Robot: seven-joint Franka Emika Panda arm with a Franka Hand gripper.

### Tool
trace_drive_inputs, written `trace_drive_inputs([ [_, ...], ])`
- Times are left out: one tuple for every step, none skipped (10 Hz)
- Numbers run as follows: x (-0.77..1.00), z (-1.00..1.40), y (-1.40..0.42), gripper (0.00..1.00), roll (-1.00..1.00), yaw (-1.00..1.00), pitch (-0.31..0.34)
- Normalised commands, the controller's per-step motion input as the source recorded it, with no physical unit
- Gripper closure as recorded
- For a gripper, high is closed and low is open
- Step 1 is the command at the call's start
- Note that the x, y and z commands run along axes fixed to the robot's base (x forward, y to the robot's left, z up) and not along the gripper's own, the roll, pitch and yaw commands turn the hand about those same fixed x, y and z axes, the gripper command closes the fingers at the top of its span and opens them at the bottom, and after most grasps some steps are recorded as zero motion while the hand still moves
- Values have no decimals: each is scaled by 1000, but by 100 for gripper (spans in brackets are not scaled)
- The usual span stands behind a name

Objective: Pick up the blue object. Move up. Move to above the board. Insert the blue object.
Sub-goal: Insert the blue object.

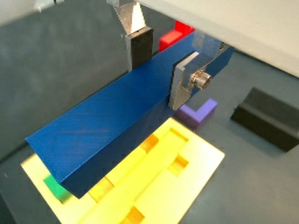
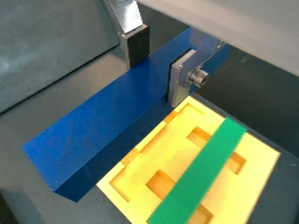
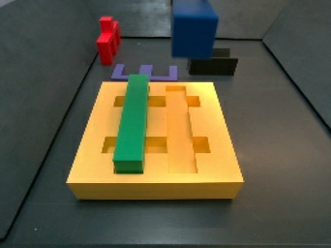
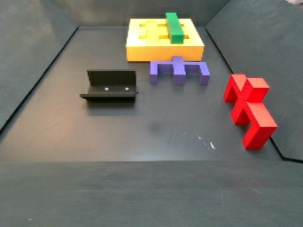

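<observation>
End effector [image 1: 162, 59] pinching blue object [image 1: 111, 122]: long royal-blue straight bar, above board [image 2: 152, 179].

1. Both wrist views look steeply down past the gripper [image 1: 162, 59] along the blue object [image 1: 111, 118], well above the board [image 2: 163, 171].
2. Opposite-facing side views share the board [image 3: 195, 184], green bar [image 4: 173, 27] and fixture [image 4: 112, 86].
</observation>
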Motion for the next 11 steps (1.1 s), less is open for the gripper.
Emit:
trace_drive_inputs([
  [23, -1000, -89, 100, 141, 257, -9],
  [89, -969, -237, 100, 183, 146, 0],
  [34, -937, -331, 100, 217, 74, 0],
  [0, -943, -374, 100, 204, 60, -30],
  [20, -937, -303, 100, 181, 3, -83],
  [63, -949, -54, 100, 127, 0, -99],
  [97, -966, 0, 100, 61, 0, -119],
  [123, -963, 0, 100, 36, 0, -124],
  [40, -840, -43, 100, 0, -63, -171],
  [-40, -546, -189, 100, 0, -106, -259],
  [-280, -349, -169, 100, 0, -160, -313],
])
